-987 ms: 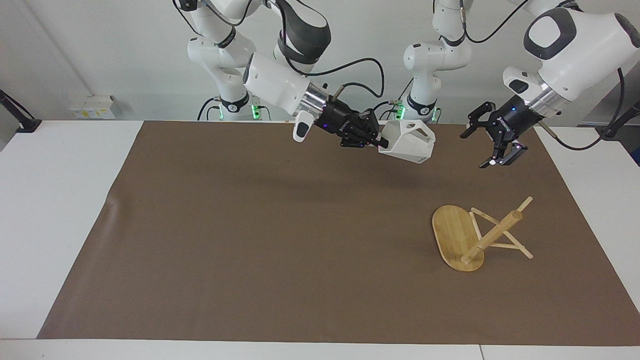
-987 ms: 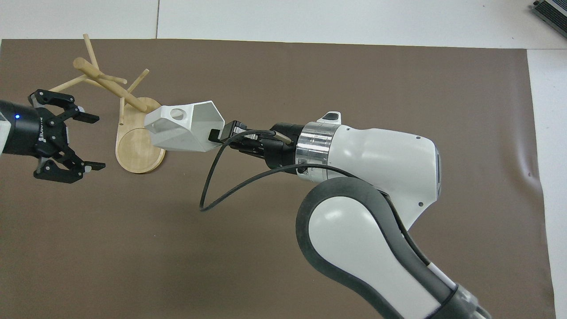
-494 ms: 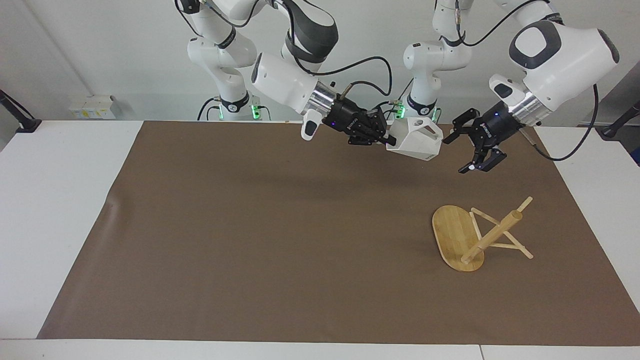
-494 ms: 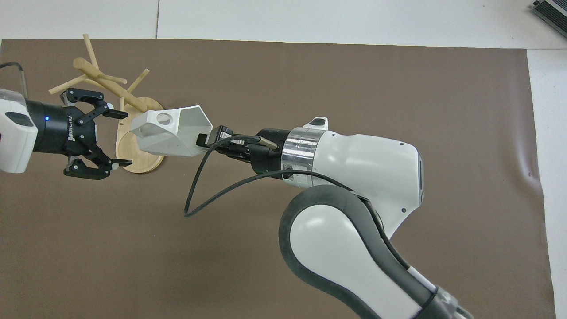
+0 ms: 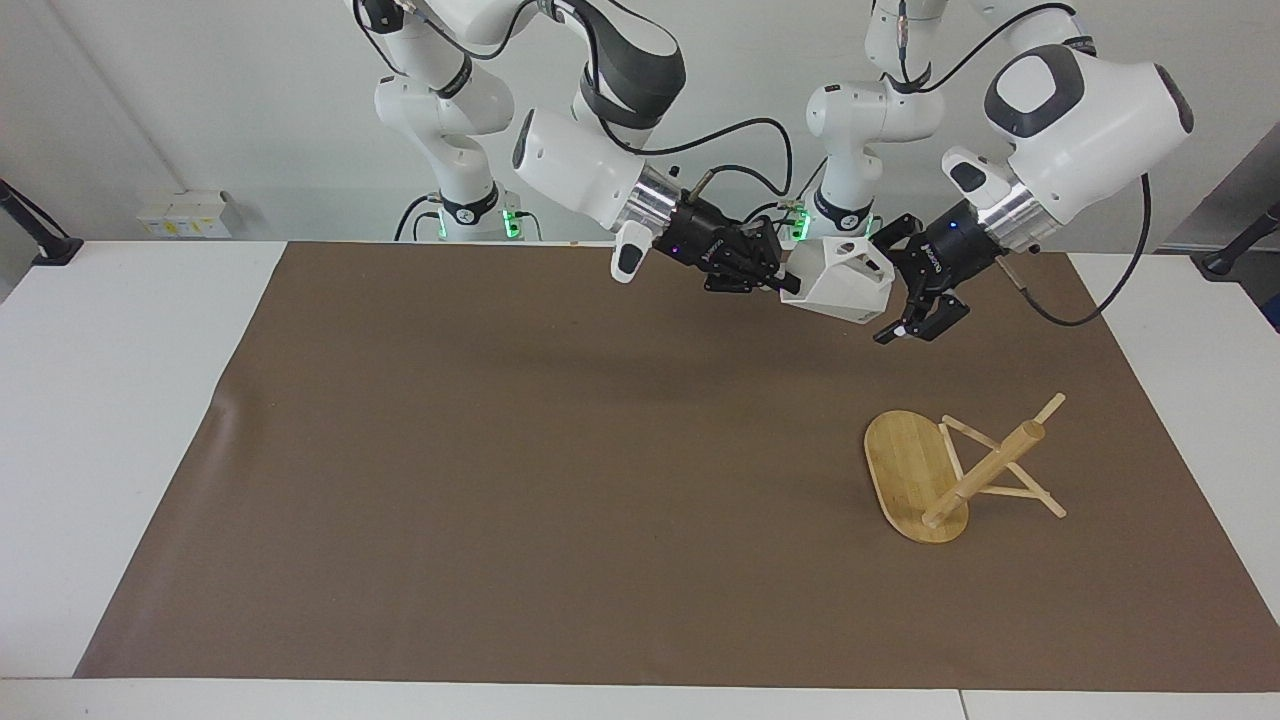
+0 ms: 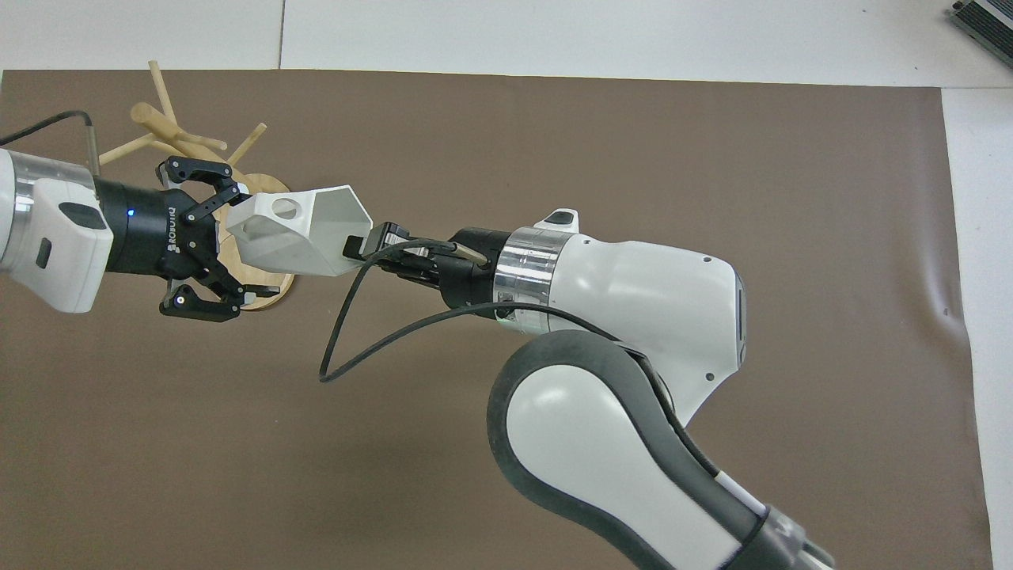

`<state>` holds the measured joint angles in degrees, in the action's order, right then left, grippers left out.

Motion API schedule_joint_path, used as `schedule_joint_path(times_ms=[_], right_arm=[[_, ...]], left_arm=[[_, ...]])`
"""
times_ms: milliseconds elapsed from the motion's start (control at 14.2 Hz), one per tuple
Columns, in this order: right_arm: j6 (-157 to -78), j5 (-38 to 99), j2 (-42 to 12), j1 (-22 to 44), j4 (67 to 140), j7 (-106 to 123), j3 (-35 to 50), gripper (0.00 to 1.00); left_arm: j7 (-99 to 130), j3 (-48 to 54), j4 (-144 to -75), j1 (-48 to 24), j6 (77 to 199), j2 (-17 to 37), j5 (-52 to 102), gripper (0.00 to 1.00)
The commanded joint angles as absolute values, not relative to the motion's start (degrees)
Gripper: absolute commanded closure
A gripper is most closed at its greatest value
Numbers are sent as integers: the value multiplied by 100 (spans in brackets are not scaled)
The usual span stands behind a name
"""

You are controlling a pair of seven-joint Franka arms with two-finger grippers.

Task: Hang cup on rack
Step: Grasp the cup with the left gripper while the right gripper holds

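In the facing view the right gripper (image 5: 783, 281) is clamped on the rim of the cup (image 5: 838, 281), carrying it sideways in the air over the brown mat (image 5: 500, 450) at the edge nearest the robots, handle uppermost; the left gripper (image 5: 903, 285) has its fingers spread wide around the cup's bottom end, and contact cannot be judged. This view alone shows that both hang well above the mat and that the rack (image 5: 950, 475) stands upright, base flat on the mat and post rising, toward the left arm's end, farther from the robots than the cup. Open mat stretches toward the right arm's end; white table (image 5: 110, 420) borders it, a pale wall rises at the robots' backs. From overhead the cup (image 6: 294, 229) covers part of the rack's base (image 6: 273, 289), and the open mouth faces the right gripper (image 6: 358, 245), one fingertip inside; the left gripper (image 6: 237, 241) straddles the closed end, the rack (image 6: 170, 131) reaching the mat (image 6: 633, 142) edge
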<state>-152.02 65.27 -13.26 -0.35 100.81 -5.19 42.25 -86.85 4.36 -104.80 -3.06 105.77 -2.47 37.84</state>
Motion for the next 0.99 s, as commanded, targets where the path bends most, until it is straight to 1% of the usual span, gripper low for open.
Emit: schedule_joint_path(times_ms=[0,917], right_arm=[[-15302,6583,-1406,-70,9976,-624,4315,100],[-15293,6565,-1406,-70,9984,-624,4315,100]], left_arm=[[-8807,378,-10652,-457,10688,-369,3981,0],[-8789,290,-10573,-273,10248,-474,4236,0]])
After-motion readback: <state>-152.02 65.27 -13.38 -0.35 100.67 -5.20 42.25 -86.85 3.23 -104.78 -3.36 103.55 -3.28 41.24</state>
